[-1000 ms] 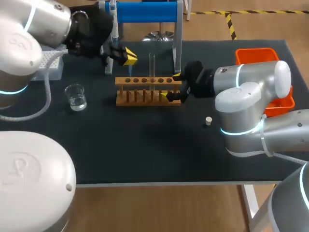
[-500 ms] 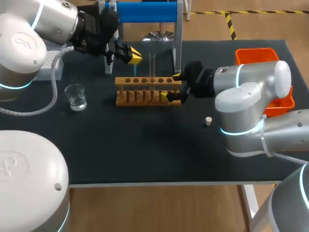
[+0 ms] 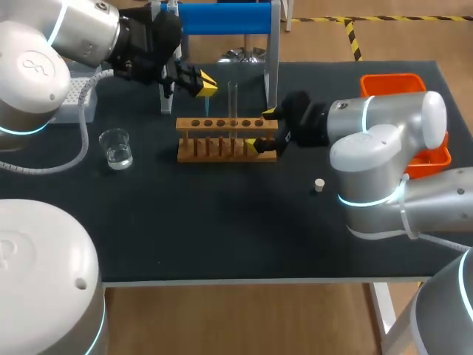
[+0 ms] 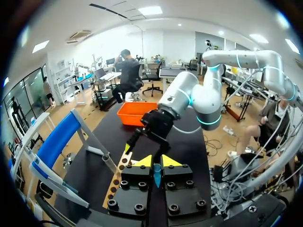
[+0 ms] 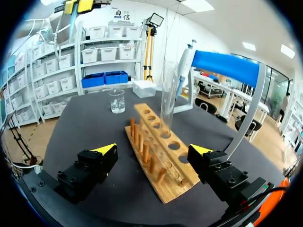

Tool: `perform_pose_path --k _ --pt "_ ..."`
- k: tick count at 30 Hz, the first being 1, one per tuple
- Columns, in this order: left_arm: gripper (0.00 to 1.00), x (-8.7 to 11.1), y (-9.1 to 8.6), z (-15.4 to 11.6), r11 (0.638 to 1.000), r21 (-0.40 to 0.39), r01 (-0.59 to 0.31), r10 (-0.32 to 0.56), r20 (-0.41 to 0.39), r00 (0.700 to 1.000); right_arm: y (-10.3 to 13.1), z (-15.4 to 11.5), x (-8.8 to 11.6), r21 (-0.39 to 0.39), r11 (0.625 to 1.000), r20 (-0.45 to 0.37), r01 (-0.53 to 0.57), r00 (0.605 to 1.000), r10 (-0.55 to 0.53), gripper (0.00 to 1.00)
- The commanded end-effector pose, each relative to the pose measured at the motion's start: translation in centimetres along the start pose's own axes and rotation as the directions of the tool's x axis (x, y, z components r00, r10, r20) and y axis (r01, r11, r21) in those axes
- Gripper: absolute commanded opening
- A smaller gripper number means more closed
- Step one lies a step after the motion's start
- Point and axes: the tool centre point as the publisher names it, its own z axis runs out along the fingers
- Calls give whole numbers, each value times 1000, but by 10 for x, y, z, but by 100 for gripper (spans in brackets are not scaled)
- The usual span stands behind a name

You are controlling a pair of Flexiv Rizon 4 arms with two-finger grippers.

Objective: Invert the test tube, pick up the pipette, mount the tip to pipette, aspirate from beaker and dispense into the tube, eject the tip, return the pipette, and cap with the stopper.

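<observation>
At the far left rear of the black table [image 3: 222,222] sits a white tip box [image 3: 76,100], partly behind the left arm. In front of it, well apart, a glass beaker [image 3: 116,146] stands upright with clear liquid in its bottom. The left gripper [image 3: 201,83] hangs above the table just behind the left end of the wooden rack [image 3: 222,148]; its fingers are clenched on a slim blue tip [image 4: 156,174], which points out past the yellow fingertips. The pipette [image 3: 173,16] hangs on the blue stand [image 3: 222,18] at the table's rear. A test tube [image 3: 233,100] stands upright in a hole right of the rack's middle, its mouth up. The right gripper [image 3: 261,129] is released, its fingers spread wide and straddling the rack's right end, one behind and one in front, neither clearly touching the wood. To the right, the small pale stopper [image 3: 319,185] lies alone on the table, in front of the right arm. An orange bin [image 3: 392,81] sits at the right rear, partly hidden by that arm
</observation>
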Motion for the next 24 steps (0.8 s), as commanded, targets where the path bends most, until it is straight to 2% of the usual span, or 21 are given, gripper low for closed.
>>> perform_pose_path --k 1,9,10,13,19,24 --pt "0 0 -1 -1 1000 -4 1 -1 -3 1000 0 -35 4 -50 999 -24 3 1000 -5 100" --pt "0 0 -1 -1 1000 -4 1 -1 -3 1000 10 -61 25 -139 987 -112 86 988 -102 100" --pt "0 0 -1 -1 1000 -4 1 -1 -3 1000 12 -62 28 -168 983 -151 79 983 -105 100" --pt "0 0 -1 -1 1000 -4 1 -1 -3 1000 20 -65 35 -204 976 -203 70 973 -112 100" --pt "0 0 -1 -1 1000 -4 1 -1 -3 1000 38 -63 51 -257 959 -259 119 947 -188 100" --pt "0 0 -1 -1 1000 -4 1 -1 -3 1000 56 -52 61 -298 947 -301 119 930 -212 100"
